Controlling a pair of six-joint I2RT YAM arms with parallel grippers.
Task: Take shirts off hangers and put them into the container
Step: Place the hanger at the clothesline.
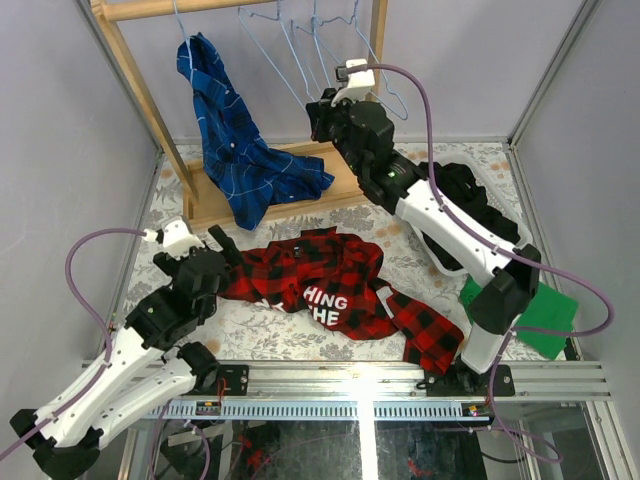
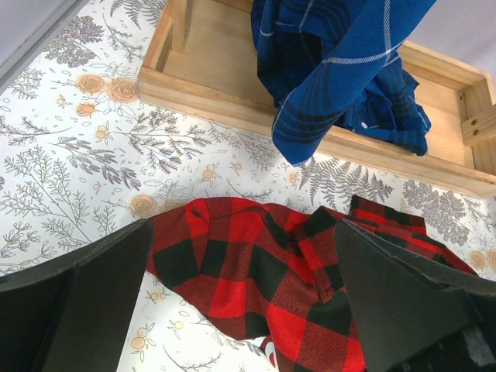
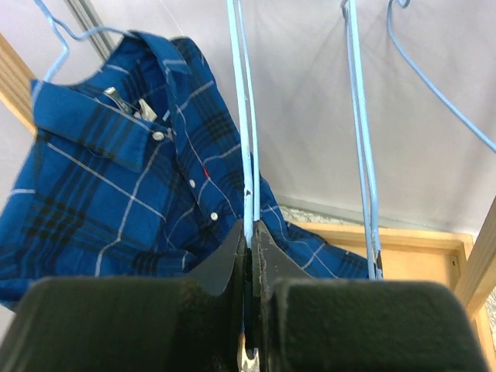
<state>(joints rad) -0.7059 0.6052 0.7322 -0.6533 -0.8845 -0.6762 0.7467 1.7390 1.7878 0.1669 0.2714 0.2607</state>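
Observation:
A blue plaid shirt hangs from a light-blue hanger at the left of the rack, its tail resting on the rack base. Three bare hangers hang to its right. My right gripper is shut on the lower wire of one of them. A red-and-black plaid shirt lies spread on the table. My left gripper stands open well above its left edge, fingers straddling the cloth. The white container sits at the right with black shirts in it, partly hidden by my right arm.
The wooden rack base lies across the back of the table, and its upright rises at the left. A flat green cloth lies at the right front. Grey walls close in the sides.

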